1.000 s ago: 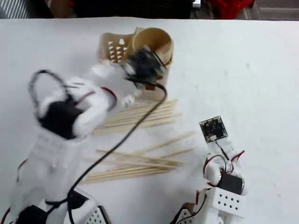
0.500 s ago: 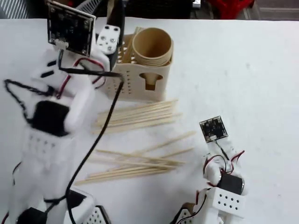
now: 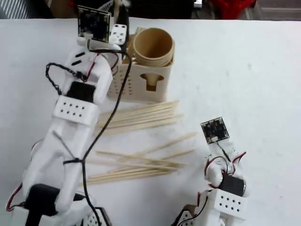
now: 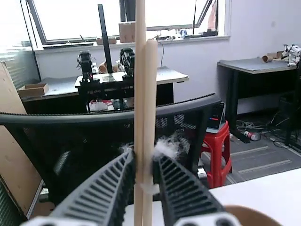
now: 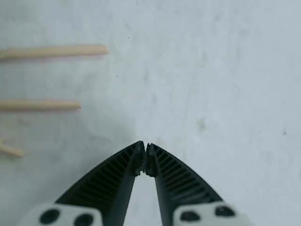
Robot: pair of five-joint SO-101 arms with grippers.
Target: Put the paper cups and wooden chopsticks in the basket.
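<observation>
1. The left gripper [image 4: 143, 157] was clamped on a pair of wooden chopsticks [image 4: 145, 94] and held them upright. In the high view, the left arm [image 3: 77, 108] reached to the left rear corner of the basket [image 3: 136, 89].
2. The basket sat toward the far side of the table [image 3: 254, 84], with stacked paper cups [image 3: 153, 42] in its right part.
3. Loose chopsticks [image 3: 138, 117] lay in two bundles on the table, one just in front of the basket and one nearer the arms.
4. The right gripper [image 5: 145, 157] was pinched shut on nothing, low over the table beside a few chopstick tips.
</observation>
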